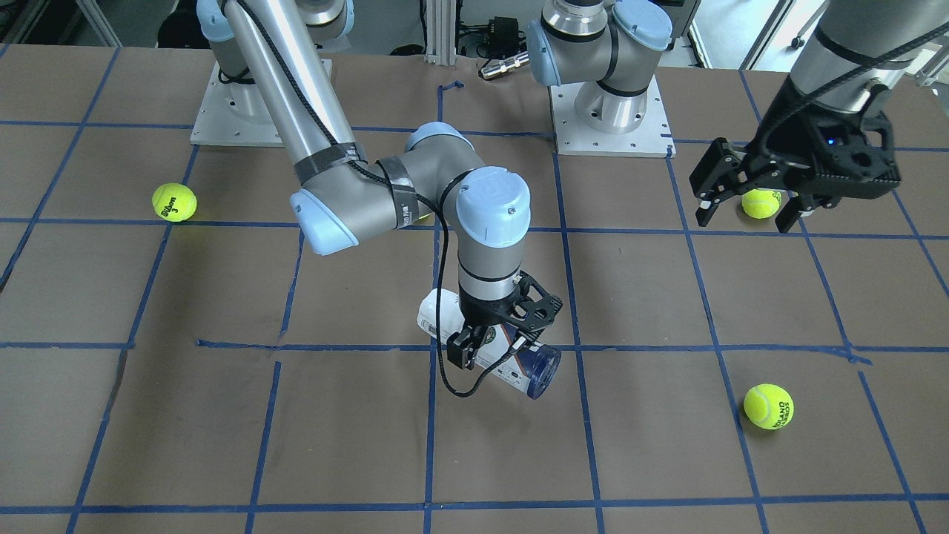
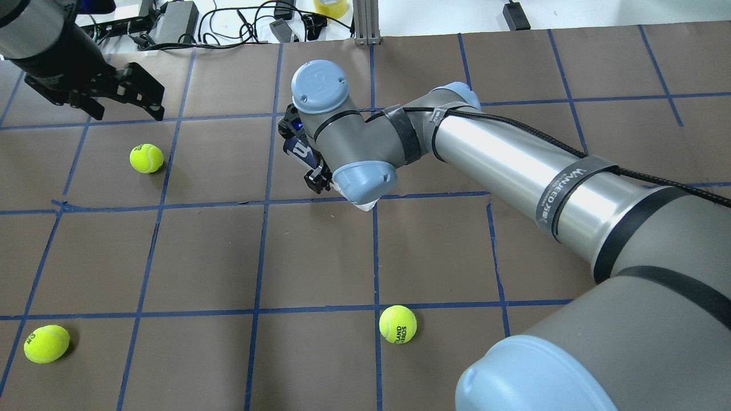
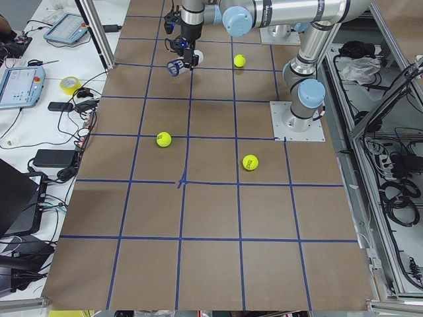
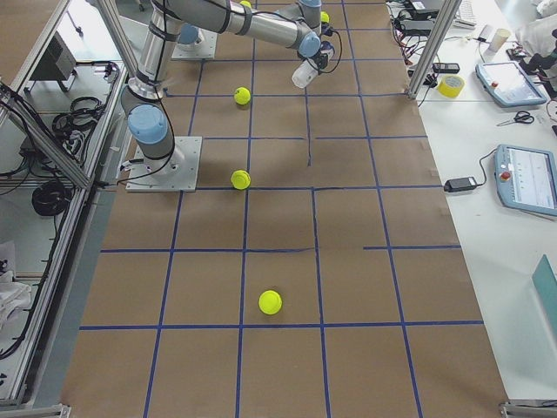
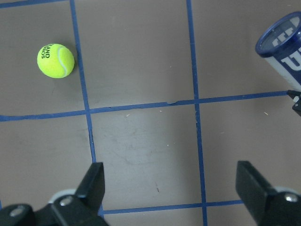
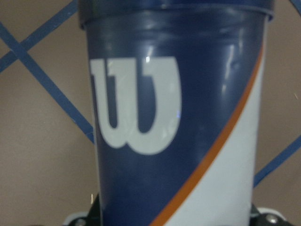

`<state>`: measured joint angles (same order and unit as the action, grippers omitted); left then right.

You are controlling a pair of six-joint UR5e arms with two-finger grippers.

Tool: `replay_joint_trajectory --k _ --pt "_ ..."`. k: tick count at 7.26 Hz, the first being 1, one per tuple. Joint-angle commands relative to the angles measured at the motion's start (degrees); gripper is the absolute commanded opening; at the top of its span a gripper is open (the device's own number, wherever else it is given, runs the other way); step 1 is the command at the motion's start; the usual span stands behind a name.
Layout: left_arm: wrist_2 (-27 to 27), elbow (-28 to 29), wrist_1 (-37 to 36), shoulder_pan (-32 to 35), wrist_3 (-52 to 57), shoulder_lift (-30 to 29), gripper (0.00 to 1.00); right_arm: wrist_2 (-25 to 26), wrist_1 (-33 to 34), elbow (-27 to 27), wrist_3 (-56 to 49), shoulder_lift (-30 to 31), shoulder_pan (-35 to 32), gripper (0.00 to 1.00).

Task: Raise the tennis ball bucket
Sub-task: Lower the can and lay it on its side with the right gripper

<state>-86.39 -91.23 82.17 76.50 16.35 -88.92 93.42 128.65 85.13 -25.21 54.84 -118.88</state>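
Observation:
The tennis ball bucket is a slim clear can with a navy and white label and a white "W". It lies tilted near the table's middle. My right gripper points down and is shut on its middle, one finger on each side. The bucket seems to hang a little above the table. It also shows in the overhead view, under the wrist, and at the left wrist view's edge. My left gripper is open, empty and raised, far off to the side.
Loose yellow-green tennis balls lie on the brown gridded table: one below my left gripper, one toward the operators' side, one on my right side. Both arm bases stand at the robot's edge.

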Motion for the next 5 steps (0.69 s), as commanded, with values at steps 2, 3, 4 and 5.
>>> replay_joint_trajectory --k 2,3,4,5 --pt "3.86 -0.01 0.45 -4.16 1.32 0.59 1.0 4.13 3.96 -0.06 -10.71 -3.34 -5.55 0.83" --pt "3.77 -0.18 0.45 -4.16 1.32 0.59 1.0 5.1 4.41 -0.06 -16.48 -3.25 -6.53 0.83" --pt "3.77 -0.44 0.45 -4.08 1.32 0.59 1.0 5.2 7.2 0.03 -21.75 -3.43 -6.89 0.83" --pt "3.77 -0.44 0.36 -4.16 1.32 0.59 1.0 5.29 9.06 -0.06 -26.51 -3.43 -6.89 0.83"
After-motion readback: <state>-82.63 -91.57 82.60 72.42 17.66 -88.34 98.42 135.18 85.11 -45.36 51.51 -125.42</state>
